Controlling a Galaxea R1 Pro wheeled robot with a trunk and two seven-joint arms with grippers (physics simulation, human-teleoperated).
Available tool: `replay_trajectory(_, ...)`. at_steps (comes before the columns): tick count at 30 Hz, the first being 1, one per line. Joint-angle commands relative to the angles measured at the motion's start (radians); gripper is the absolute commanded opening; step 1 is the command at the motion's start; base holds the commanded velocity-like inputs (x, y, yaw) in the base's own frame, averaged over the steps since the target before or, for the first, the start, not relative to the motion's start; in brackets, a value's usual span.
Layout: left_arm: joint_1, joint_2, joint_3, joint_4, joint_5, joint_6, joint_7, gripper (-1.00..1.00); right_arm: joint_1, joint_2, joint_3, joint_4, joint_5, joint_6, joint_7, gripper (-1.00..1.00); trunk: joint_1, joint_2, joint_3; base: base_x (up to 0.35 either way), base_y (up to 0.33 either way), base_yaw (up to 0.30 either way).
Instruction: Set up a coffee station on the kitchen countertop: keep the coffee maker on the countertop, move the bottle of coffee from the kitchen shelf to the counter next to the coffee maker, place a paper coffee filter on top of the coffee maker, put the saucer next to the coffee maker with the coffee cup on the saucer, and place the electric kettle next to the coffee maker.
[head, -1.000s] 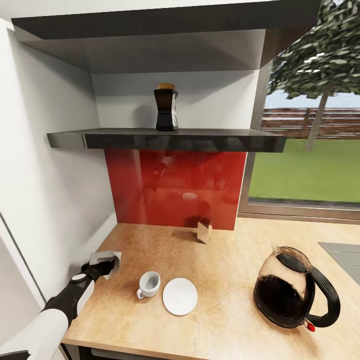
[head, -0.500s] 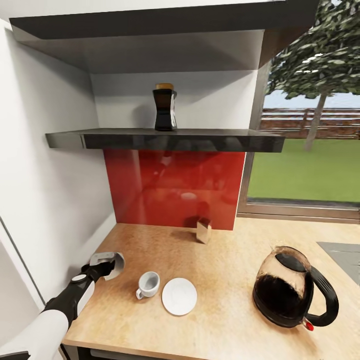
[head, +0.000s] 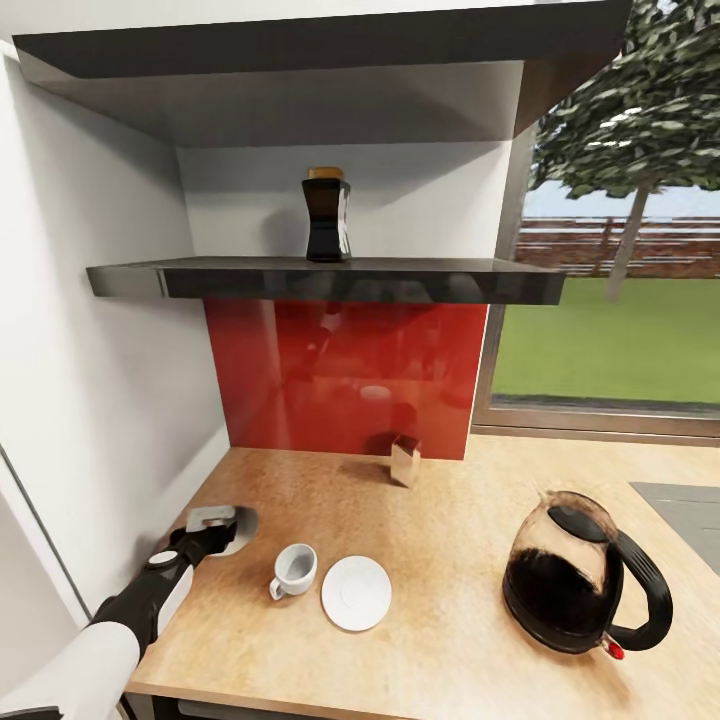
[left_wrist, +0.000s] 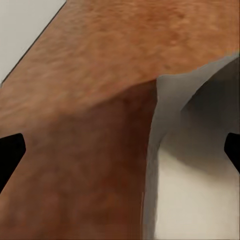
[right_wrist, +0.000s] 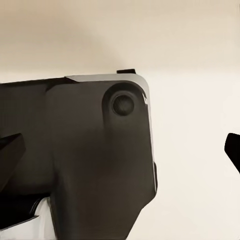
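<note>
Left pincer (head: 222, 527) advanced; coffee cup (head: 294, 570) upright, handle leftward.

A pale grey curved sheet (left_wrist: 190, 165) lies on the kitchen countertop (left_wrist: 90, 100).

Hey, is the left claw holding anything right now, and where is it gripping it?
It cannot be told for certain. The left claw sits at a pale grey-white object on the countertop, and its fingertips look spread wide apart in the wrist view.
</note>
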Motion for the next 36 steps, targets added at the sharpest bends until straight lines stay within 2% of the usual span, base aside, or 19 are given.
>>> replay_trajectory(1, 0.000, 0.000, 0.003, -0.001, 0.002, 0.004, 0.003, 1.00, 0.000, 0.001, -0.006, 0.001, 0.000, -0.004, -0.001, 1.00, 0.000, -0.001, 0.000, 0.000, 0.000, 0.000)
replay_trajectory(7, 0.000, 0.002, 0.038, -0.001, -0.002, 0.003, 0.027, 1.00, -0.001, 0.002, -0.008, 0.001, -0.001, -0.004, -0.002, 1.00, 0.000, -0.001, 0.000, 0.000, 0.000, 0.000)
replay_trajectory(10, 0.000, 0.003, 0.041, -0.002, -0.002, 0.003, 0.028, 1.00, -0.001, 0.002, -0.009, 0.001, -0.001, -0.005, -0.003, 1.00, 0.000, -0.001, 0.000, 0.000, 0.000, 0.000)
replay_trajectory(29, 0.000, -0.004, 0.035, -0.002, -0.003, 0.000, 0.027, 1.00, -0.001, -0.001, -0.009, 0.001, -0.001, -0.005, -0.004, 1.00, 0.000, -0.001, 0.000, 0.048, 0.000, 0.000)
replay_trajectory(31, 0.000, -0.005, 0.019, -0.001, -0.013, 0.000, 0.025, 1.00, -0.001, -0.001, -0.009, 0.001, -0.001, -0.005, -0.004, 1.00, 0.000, -0.001, 0.000, 0.000, 0.000, 0.000)
replay_trajectory(33, 0.000, -0.005, -0.015, -0.001, -0.031, 0.000, 0.025, 1.00, -0.001, -0.001, -0.009, 0.001, -0.001, -0.005, -0.004, 1.00, 0.000, -0.001, 0.000, 0.000, 0.000, 0.000)
replay_trajectory(34, 0.000, -0.004, -0.046, -0.001, -0.042, 0.001, 0.024, 1.00, -0.001, -0.002, -0.009, 0.001, -0.001, -0.005, -0.004, 1.00, 0.000, -0.001, 0.000, 0.000, 0.000, 0.000)
replay_trajectory(36, 0.000, -0.003, -0.070, -0.002, -0.048, 0.001, 0.024, 1.00, -0.001, -0.002, -0.009, 0.001, -0.001, -0.005, -0.004, 1.00, 0.000, -0.001, 0.000, 0.000, 0.000, 0.000)
